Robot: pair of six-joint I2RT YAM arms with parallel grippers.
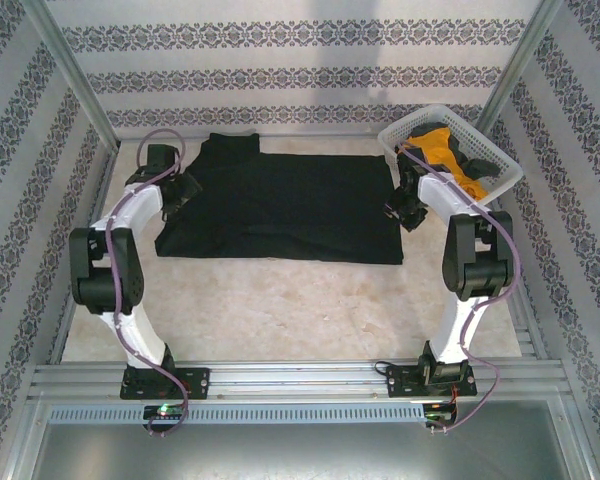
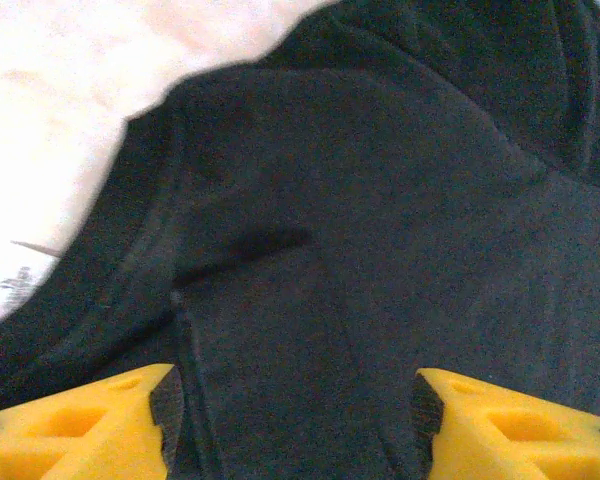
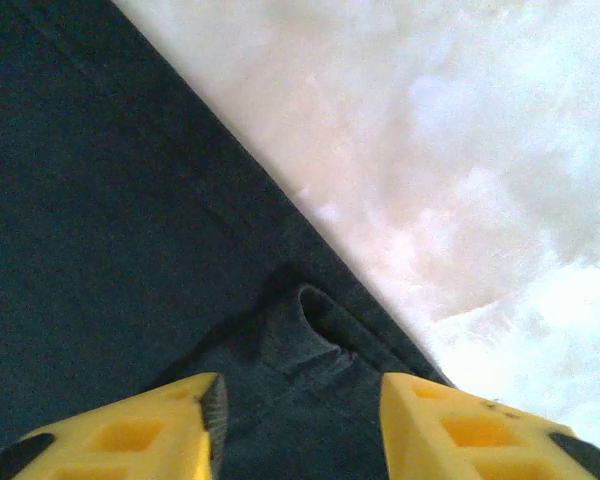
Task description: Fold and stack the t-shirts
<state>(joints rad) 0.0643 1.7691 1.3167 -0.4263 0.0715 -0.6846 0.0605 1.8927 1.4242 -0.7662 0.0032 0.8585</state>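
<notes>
Left tool (image 2: 292, 425) parted, black t-shirt (image 1: 290, 205) beneath

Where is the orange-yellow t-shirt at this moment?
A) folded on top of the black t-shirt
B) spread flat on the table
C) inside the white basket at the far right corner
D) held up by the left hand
C: the orange-yellow t-shirt lies bunched inside the white basket, apart from the black t-shirt spread on the table.

Plain black t-shirt (image 1: 280, 205) on the mottled beige table (image 1: 280, 310), orange-yellow shirt (image 1: 438, 138) in the white basket (image 1: 492, 150) at its far right corner, white walls (image 1: 300, 60) banded with grey floral print.
</notes>
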